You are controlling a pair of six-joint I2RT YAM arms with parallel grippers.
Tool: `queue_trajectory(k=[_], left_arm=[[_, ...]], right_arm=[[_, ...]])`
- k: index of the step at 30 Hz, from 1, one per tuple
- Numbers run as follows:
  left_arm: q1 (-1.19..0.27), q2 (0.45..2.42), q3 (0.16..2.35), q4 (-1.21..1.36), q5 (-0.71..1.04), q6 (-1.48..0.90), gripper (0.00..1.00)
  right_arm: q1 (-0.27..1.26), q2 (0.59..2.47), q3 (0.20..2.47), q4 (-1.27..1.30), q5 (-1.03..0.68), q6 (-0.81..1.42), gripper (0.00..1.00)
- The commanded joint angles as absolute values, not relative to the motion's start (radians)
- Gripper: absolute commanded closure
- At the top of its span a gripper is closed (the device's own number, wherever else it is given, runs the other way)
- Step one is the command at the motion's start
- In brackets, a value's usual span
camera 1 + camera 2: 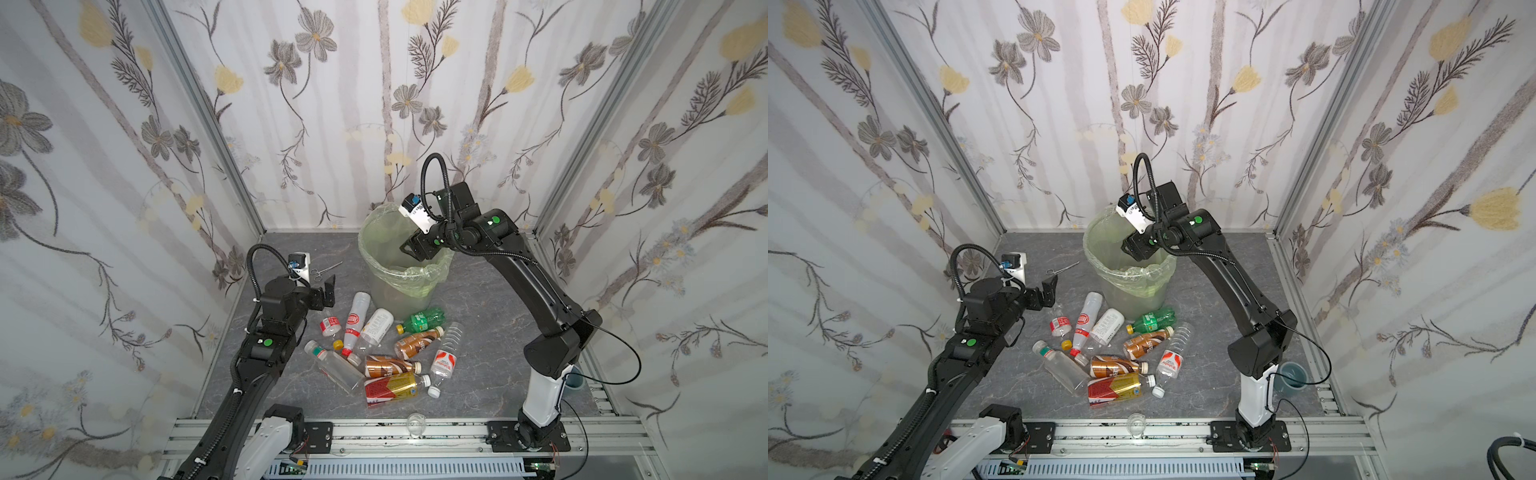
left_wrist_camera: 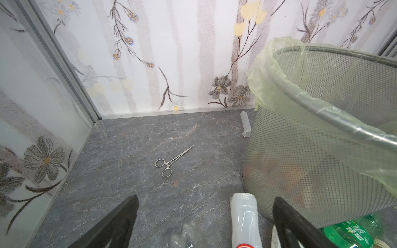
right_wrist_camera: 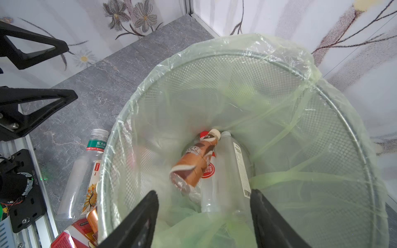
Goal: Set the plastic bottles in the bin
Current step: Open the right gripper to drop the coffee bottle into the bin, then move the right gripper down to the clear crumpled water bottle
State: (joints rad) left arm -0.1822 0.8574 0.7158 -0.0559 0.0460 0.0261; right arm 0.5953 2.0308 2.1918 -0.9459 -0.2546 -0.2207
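Note:
The bin (image 1: pixel 399 272) (image 1: pixel 1129 270), a mesh wastebasket lined with a pale green bag, stands at the back middle. My right gripper (image 1: pixel 405 247) (image 3: pixel 204 193) hangs over its mouth, open, with nothing between the fingers. Below it inside the bin lie a slightly blurred brown bottle (image 3: pixel 196 163) and a clear bottle (image 3: pixel 232 167). Several plastic bottles lie on the floor in front of the bin, among them a green one (image 1: pixel 424 319), a brown one (image 1: pixel 390 366) and a red-gold one (image 1: pixel 390 388). My left gripper (image 1: pixel 330 283) (image 2: pixel 206 198) is open, low, left of the bin, above a white bottle (image 2: pixel 245 216).
Metal forceps (image 1: pixel 326 269) (image 2: pixel 169 164) lie on the grey floor left of the bin. A clear tube (image 2: pixel 245 124) lies behind the bin by the back wall. A small glass cup (image 1: pixel 415 424) sits on the front rail and a grey-blue cup (image 1: pixel 575 380) beside the right arm's base.

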Motion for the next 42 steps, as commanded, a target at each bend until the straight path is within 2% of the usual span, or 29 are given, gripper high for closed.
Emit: queue_trajectory(k=[1,8,15,21,32,42], left_arm=[[-0.181,0.858,0.714,-0.032,0.041,0.024,0.00],[-0.181,0.853,0.713,-0.032,0.042,0.022,0.00],[-0.180,0.856,0.715,-0.033,0.044,0.021,0.00],[-0.180,0.856,0.715,-0.033,0.041,0.021,0.00],[-0.180,0.856,0.713,-0.034,0.041,0.021,0.00],[-0.179,0.861,0.714,-0.034,0.041,0.019,0.00]], right_arm=[[0.594,1.994,2.200,-0.925,-0.237,-0.210,0.31],[0.588,1.854,2.105,-0.861,-0.140,-0.113,0.30],[0.568,1.518,1.701,-0.674,-0.003,0.038,0.24],[0.553,1.338,1.414,-0.640,0.043,0.160,0.23],[0.551,1.217,1.122,-0.632,0.120,0.361,0.21],[0.586,1.113,0.860,-0.563,0.112,0.619,0.20]])
